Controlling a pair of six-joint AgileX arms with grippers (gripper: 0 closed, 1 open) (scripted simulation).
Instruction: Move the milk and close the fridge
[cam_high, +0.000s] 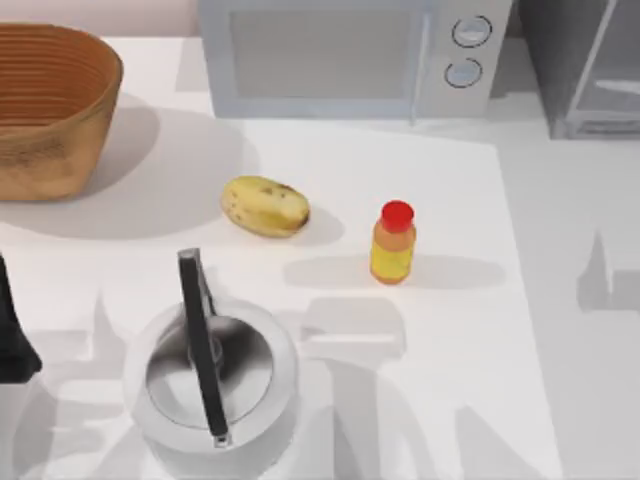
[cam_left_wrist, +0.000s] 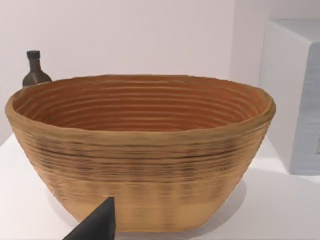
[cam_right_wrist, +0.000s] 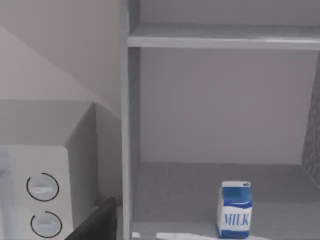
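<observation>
Two arms sit at the near side of the table (cam_high: 520, 330), and neither shows enough of its fingers to tell whether they are spread or closed: the left arm (cam_high: 12, 330) is a dark shape at the table's left edge, and a single dark fingertip of the left gripper (cam_left_wrist: 97, 225) pokes up before the basket (cam_left_wrist: 140, 150). The right wrist view looks into the fridge (cam_right_wrist: 127, 125), with one dark tip of the right gripper (cam_right_wrist: 100, 220) beside its grey side wall. The milk (cam_right_wrist: 234, 209) stands upright on the fridge's lower shelf, close to the front lip, with bare shelf behind it and to either side and a second shelf well above it. In the top view the fridge fills the far right corner, its door panel out of view. The microwave (cam_high: 350, 55) stands just beside it along the back edge. On the table's middle lie a banana (cam_high: 265, 206) and an upright yellow bottle (cam_high: 393, 243), apart from each other; a kettle (cam_high: 210, 375) sits near the front edge. The table's right side is bare white surface.
</observation>
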